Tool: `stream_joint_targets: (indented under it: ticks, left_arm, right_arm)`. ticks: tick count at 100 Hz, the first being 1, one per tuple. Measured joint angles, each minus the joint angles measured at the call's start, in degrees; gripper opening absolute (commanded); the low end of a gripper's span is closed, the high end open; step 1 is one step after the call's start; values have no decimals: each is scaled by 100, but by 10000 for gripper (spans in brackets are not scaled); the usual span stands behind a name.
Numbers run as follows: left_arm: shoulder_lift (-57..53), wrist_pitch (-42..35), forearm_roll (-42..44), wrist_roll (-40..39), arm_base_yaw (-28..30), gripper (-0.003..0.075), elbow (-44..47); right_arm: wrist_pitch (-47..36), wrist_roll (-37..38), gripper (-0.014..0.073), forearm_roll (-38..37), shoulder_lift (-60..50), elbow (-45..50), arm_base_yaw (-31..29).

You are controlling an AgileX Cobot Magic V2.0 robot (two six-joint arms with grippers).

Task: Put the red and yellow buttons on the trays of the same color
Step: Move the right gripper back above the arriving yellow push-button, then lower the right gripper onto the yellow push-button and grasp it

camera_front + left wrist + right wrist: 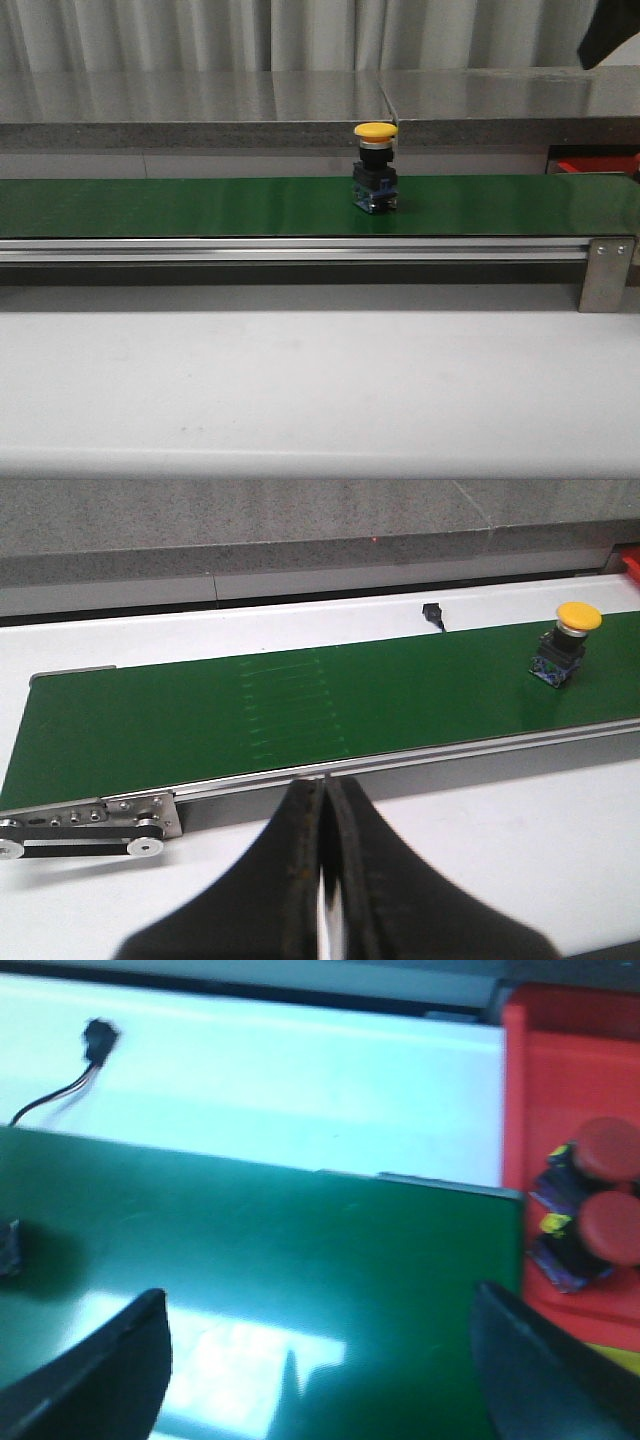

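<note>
A yellow button on a black and blue base stands upright on the green conveyor belt, a little right of its middle. It also shows in the left wrist view. My left gripper is shut and empty over the white table in front of the belt. My right gripper is wide open and empty above the belt's right end. Beside it a red tray holds two red buttons. The tray's corner shows in the front view. A yellow tray's edge is in view.
The belt's aluminium rail and end bracket run along the front. A grey counter lies behind the belt. A small black sensor with a cable sits on the white surface behind the belt.
</note>
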Motion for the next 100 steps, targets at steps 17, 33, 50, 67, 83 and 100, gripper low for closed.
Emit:
stream_joint_targets:
  ticks: [17, 33, 50, 67, 83, 100]
  left_arm:
    - [0, 0, 0, 0, 0, -20, 0]
    - [0, 0, 0, 0, 0, -20, 0]
    - [0, 0, 0, 0, 0, -20, 0]
    - [0, 0, 0, 0, 0, -20, 0]
    - [0, 0, 0, 0, 0, -20, 0]
    - [0, 0, 0, 0, 0, -20, 0]
  right_arm:
    - [613, -347, 604, -11, 126, -181, 550]
    - [1112, -597, 604, -23, 529, -676, 861]
    - [1728, -891, 604, -45, 976, -1215, 1085]
    - [1967, -1003, 604, -45, 1488, -1733, 1195]
    - [2016, -1012, 604, -35, 1970, -2105, 1208]
    - [2072, -1012, 563, 65, 2327, -2291, 1208]
